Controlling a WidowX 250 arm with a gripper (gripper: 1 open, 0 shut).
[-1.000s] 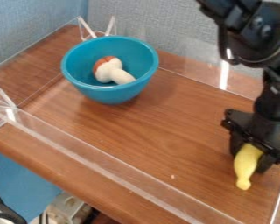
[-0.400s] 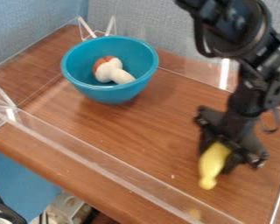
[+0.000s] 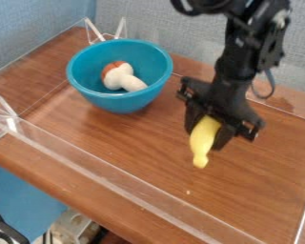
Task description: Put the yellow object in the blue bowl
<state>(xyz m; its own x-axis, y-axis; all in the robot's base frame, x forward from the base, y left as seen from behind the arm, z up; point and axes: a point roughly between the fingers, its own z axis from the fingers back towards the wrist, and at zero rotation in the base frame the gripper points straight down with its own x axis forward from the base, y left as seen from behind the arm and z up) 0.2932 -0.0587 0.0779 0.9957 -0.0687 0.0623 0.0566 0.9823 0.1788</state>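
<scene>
The gripper (image 3: 213, 122) is pointing down over the wooden table (image 3: 104, 143), and its black jaws are sitting partly closed around the upper end of the banana (image 3: 204, 142) — they are holding it by that end. The banana is hanging below the jaws, its long axis running close to vertical with a slight lean: the top end is tucked up between the jaws toward the right, and the free tip is pointing down and a little toward the left of the picture. That lower tip is hanging near the wood, though whether it is touching cannot be told from this single view.

The banana is sitting to the right of the blue bowl (image 3: 85, 88), apart from it, lower in the picture than the bowl's near rim. The bowl is standing upright toward the back left of the table. Inside it a mushroom toy (image 3: 121, 77) is lying on its side, brown cap toward the left and pale stem toward the right.

Counting what is in view: one banana, one bowl, one mushroom toy, one gripper on one dark arm (image 3: 254, 43) coming down from the top right. A clear plastic wall (image 3: 142, 202) is running along the table's edges, with the near side crossing the foreground.
</scene>
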